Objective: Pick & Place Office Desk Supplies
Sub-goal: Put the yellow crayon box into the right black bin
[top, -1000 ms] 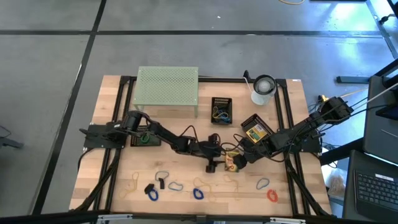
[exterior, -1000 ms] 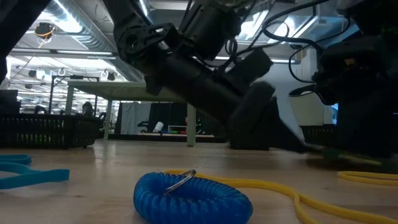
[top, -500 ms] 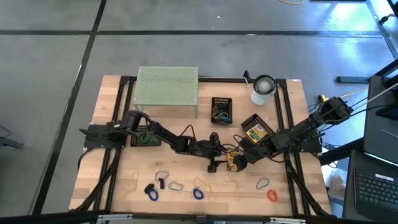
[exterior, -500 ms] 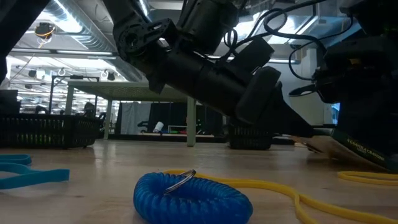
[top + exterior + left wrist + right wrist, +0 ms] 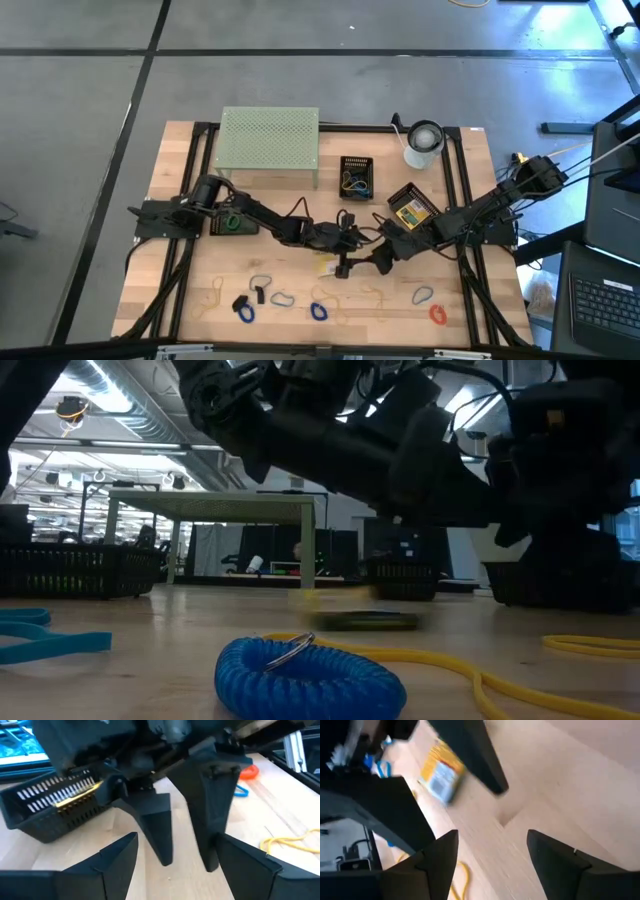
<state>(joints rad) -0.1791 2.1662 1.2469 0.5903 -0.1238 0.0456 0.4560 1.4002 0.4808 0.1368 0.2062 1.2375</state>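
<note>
Fingers of my right gripper (image 5: pixel 381 260) stand spread with nothing between them, and my left gripper (image 5: pixel 343 266), close in front of it at mid-table, is spread and empty too. Neither holds a thing. Just beside both lies one yellow crayon box (image 5: pixel 442 775), flat on the bare wood and touching no finger. I judge that this one has yet to go into a container. The second crayon box (image 5: pixel 411 212) rests on a dark tray near my right arm, so it looks placed. Farther back, the small black basket (image 5: pixel 356 175) already holds a few bits, blue and yellow, too small to name. A green loop (image 5: pixel 232 222) sits in the dark tray by my left arm's base. That is the done part; the larger part is left. Along the near edge I count loose on the wood one grey loop (image 5: pixel 262 285), two blue coils (image 5: pixel 318 311), two flat blue loops (image 5: pixel 423 295), one red loop (image 5: pixel 437 313), two small black clips (image 5: pixel 258 294) and at least two tan rubber bands (image 5: pixel 213 292) — the thin ones are hard to tell apart. Behind all this stand the white roll (image 5: pixel 423 143) and the mesh stand (image 5: pixel 269 138), one of each. Roughly a third is done, by my reckoning.
</note>
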